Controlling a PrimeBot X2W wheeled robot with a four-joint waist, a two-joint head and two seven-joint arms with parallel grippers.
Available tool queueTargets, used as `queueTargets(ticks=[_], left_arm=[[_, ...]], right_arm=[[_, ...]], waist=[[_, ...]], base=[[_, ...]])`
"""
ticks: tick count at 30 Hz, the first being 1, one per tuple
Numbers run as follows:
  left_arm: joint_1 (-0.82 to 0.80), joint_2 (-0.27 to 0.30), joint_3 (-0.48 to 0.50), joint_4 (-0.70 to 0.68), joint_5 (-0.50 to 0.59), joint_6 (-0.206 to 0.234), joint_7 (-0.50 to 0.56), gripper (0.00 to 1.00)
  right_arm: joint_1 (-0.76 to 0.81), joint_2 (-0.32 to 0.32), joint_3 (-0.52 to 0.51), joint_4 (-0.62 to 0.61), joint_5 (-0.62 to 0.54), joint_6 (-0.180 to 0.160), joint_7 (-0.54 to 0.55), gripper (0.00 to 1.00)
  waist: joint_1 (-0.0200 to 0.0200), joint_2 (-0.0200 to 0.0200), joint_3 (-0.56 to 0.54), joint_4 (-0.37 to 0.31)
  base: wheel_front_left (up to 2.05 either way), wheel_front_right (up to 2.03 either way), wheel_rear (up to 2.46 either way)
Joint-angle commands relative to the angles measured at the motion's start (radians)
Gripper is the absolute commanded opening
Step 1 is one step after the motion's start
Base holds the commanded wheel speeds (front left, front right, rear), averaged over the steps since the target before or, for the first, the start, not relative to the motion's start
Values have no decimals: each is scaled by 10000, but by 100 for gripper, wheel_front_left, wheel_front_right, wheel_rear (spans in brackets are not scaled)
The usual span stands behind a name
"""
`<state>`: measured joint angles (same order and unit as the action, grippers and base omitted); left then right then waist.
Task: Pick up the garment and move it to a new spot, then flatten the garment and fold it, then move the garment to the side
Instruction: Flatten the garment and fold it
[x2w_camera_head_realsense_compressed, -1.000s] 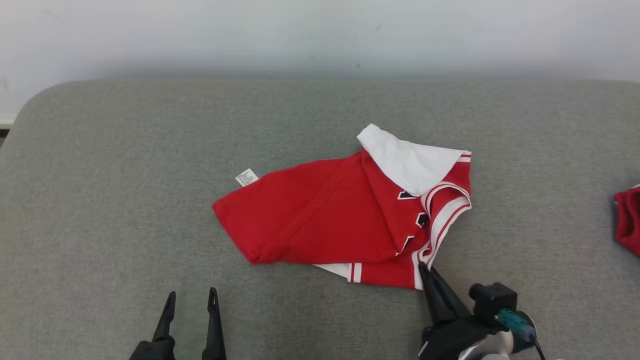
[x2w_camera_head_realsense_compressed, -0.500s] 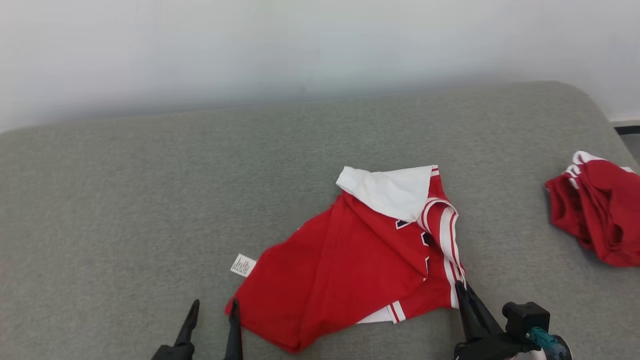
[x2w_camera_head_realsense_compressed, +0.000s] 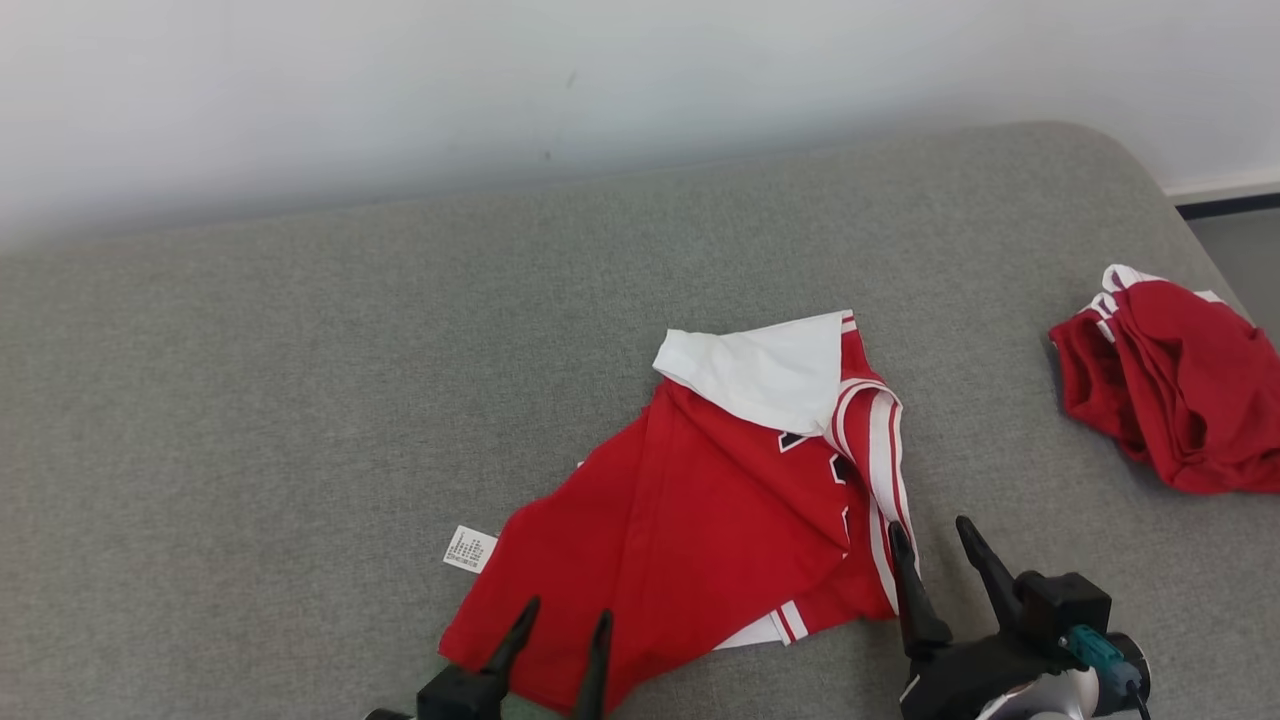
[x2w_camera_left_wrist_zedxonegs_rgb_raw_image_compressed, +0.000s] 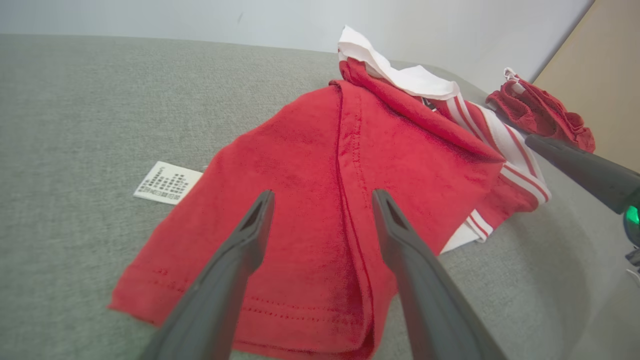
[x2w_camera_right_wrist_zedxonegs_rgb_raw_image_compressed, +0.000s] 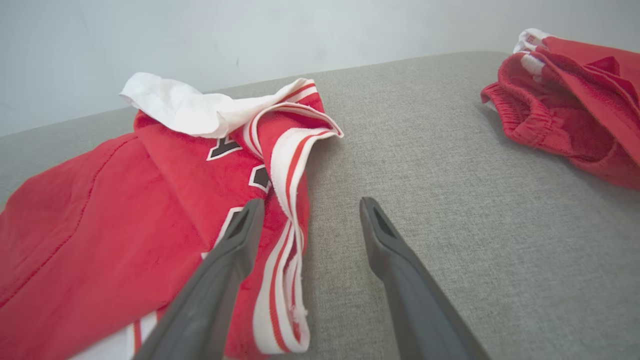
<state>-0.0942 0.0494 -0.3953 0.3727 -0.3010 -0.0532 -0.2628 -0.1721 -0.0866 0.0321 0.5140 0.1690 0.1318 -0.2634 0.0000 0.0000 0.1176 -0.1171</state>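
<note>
Watching both grippers stand wide and empty: my left gripper (x2w_camera_head_realsense_compressed: 566, 608) hovers over the near hem of the crumpled red garment (x2w_camera_head_realsense_compressed: 720, 520), which lies mid-way across the grey upholstered surface (x2w_camera_head_realsense_compressed: 300, 400). My right gripper (x2w_camera_head_realsense_compressed: 929, 524) sits at its striped edge. I judge a pinch could catch one layer only, tightening the folds. The white flap (x2w_camera_head_realsense_compressed: 760, 370) half hides the dark lettering (x2w_camera_right_wrist_zedxonegs_rgb_raw_image_compressed: 220, 147), and I cannot read the layers beneath.

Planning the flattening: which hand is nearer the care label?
Left. The left hand hovers over the garment hem beside the care label; the right hand at the opposite, striped edge.
</note>
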Motion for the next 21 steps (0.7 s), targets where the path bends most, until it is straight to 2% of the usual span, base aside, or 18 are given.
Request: queueTargets(ticks=[1,11,17,18,19,20,21], left_arm=[[-392,14,-326,300,-297,-67,-28,100],[-1365,19,-1453,1986,-1652,-31,-28,100],[-1581,15,-1639,2130,-1866,-46,-22,100],[-1602,14,-1658,2093,-1824,-57,-22,85],[-1608,15,-1680,2082,-1805,-65,-22,28],[-1627,12,-1707,2075,-1751,-82,-22,0],[-1637,14,-1711,2068,-1746,-62,-22,0]], right_arm=[[-167,25,21,-102,-46,-25,-10,100],[-277,-93,106,-220,61,-25,-10,100],[-228,-68,64,-263,25,-25,-10,100],[-229,-61,65,-269,19,-25,-10,100],[-241,-56,72,-272,15,-25,-10,100],[-266,-49,93,-269,13,-25,-10,100],[-296,-41,111,-267,16,-25,-10,100]], waist=[[0,0,271,-151],[0,0,581,-646],[0,0,621,-772],[0,0,627,-784],[0,0,632,-795],[0,0,630,-805],[0,0,628,-816]], base=[[0,0,0],[0,0,0],[0,0,0],[0,0,0],[0,0,0],[0,0,0],[0,0,0]])
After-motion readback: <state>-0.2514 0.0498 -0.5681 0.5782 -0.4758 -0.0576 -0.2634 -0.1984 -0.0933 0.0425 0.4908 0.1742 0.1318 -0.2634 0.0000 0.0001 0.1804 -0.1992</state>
